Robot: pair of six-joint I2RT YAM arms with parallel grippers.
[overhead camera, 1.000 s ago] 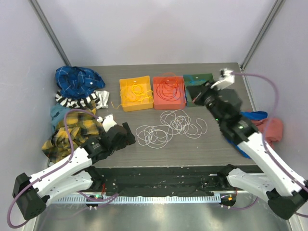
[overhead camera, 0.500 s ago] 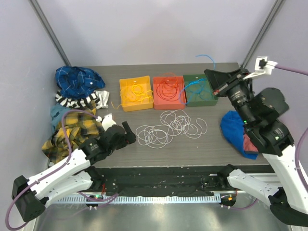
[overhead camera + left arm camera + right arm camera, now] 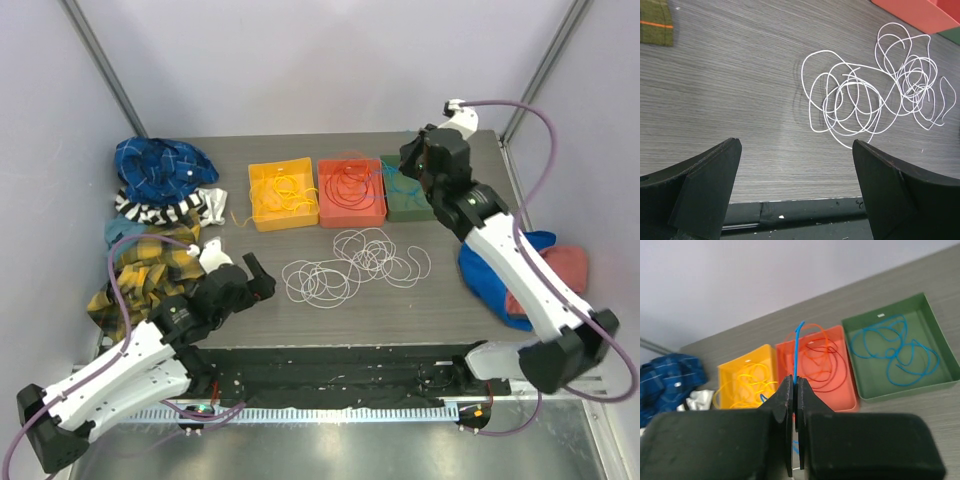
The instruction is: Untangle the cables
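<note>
Right gripper [image 3: 794, 385], pinched shut on a blue cable [image 3: 797, 347], should center over the green tray [image 3: 946, 349], tail seemingly free, before releasing; left gripper [image 3: 797, 152] hangs wide open.

Left claw [image 3: 796, 147] wide apart, low; right claw [image 3: 794, 385] tight together, high.
</note>
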